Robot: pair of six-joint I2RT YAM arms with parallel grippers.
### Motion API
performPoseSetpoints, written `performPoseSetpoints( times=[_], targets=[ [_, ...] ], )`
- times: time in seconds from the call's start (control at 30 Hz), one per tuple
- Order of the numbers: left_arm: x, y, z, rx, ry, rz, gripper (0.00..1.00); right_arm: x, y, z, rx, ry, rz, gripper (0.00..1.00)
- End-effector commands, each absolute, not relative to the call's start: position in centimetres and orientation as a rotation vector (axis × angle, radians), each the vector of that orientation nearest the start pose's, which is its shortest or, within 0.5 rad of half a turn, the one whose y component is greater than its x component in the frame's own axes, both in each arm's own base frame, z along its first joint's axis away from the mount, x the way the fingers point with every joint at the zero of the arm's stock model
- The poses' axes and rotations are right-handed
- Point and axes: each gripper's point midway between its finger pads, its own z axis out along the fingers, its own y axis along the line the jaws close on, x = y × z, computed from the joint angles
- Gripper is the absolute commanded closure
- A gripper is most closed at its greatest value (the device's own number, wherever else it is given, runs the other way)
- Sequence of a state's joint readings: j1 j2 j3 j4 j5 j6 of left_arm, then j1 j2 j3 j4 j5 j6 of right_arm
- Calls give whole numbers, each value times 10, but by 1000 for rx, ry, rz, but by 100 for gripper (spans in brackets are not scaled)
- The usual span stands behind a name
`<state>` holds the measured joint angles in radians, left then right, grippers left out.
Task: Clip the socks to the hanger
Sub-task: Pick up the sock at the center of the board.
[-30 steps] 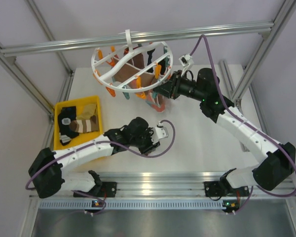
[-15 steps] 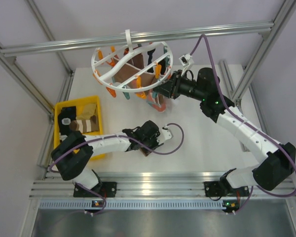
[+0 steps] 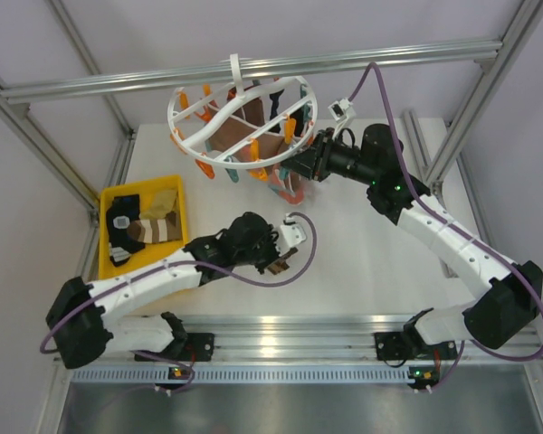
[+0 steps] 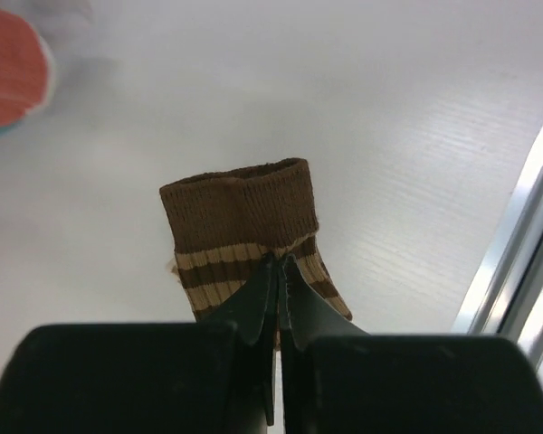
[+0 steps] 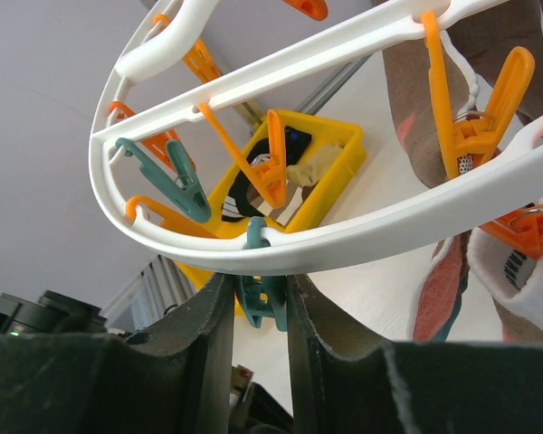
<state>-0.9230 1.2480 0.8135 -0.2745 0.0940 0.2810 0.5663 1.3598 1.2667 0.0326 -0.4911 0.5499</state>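
Observation:
My left gripper [image 4: 280, 262] is shut on a brown sock with cream stripes [image 4: 244, 217], gripping its striped part with the cuff pointing away. It holds the sock low over the white table near the middle front [image 3: 273, 263]. The white round hanger [image 3: 175, 113] hangs from the top bar at the back, with orange and teal clips and several socks [image 3: 244, 134] clipped on. My right gripper [image 3: 300, 167] is at the ring's right underside. In the right wrist view its jaws squeeze a teal clip [image 5: 262, 300] just under the white ring [image 5: 389, 226].
A yellow tray [image 3: 103, 237] at the left holds more socks [image 3: 149, 226]. A pink-and-white sock [image 5: 443, 289] hangs close to my right gripper. Aluminium frame posts stand at both sides, and a rail runs along the near edge [image 4: 516, 271].
The left arm leaned down to the sock and drew back up with it, its gripper staying near the middle front. The right arm and hanger have not moved.

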Motion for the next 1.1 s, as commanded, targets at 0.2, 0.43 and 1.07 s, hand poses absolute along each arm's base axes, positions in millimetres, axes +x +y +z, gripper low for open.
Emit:
performPoseSetpoints(
  times=[0.2, 0.43, 1.07],
  targets=[
    [177, -257, 246, 1160, 1387, -553, 100, 322, 309, 370, -375, 1694, 1188, 100],
    [194, -241, 305, 1092, 1142, -357, 100, 321, 311, 369, -372, 1688, 1212, 100],
    [236, -262, 348, 950, 1054, -243, 100, 316, 314, 372, -389, 1679, 1255, 100]
  ],
)
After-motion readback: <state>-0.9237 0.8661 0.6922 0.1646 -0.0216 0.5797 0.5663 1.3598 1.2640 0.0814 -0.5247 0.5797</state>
